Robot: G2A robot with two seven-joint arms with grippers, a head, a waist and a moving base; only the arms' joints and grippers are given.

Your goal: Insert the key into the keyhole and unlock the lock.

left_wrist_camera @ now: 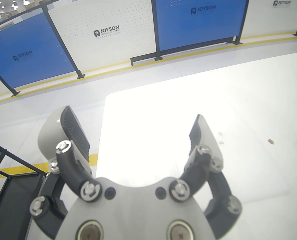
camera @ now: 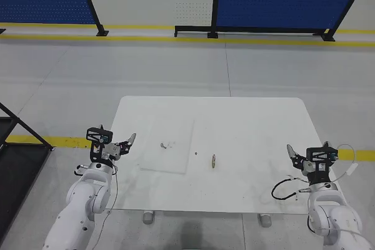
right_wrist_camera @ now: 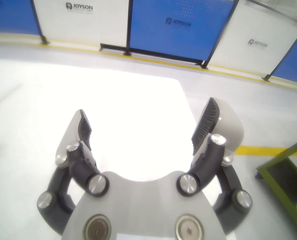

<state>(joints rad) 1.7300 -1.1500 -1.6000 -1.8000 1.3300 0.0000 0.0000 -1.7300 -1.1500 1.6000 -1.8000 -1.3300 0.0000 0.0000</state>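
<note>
You can see one key (camera: 165,145), a tiny thin grey thing, lying on one flat pale sheet (camera: 175,134) on the white table (camera: 256,119). One lock (camera: 212,162), small and yellowish, lies just beside the sheet, apart from the key. Both are too small to see well. You have two claws. Your left gripper (left_wrist_camera: 133,116) is by the table's left edge, wide open, holding nothing. Your right gripper (right_wrist_camera: 146,108) is near the right edge, wide open and empty too.
</note>
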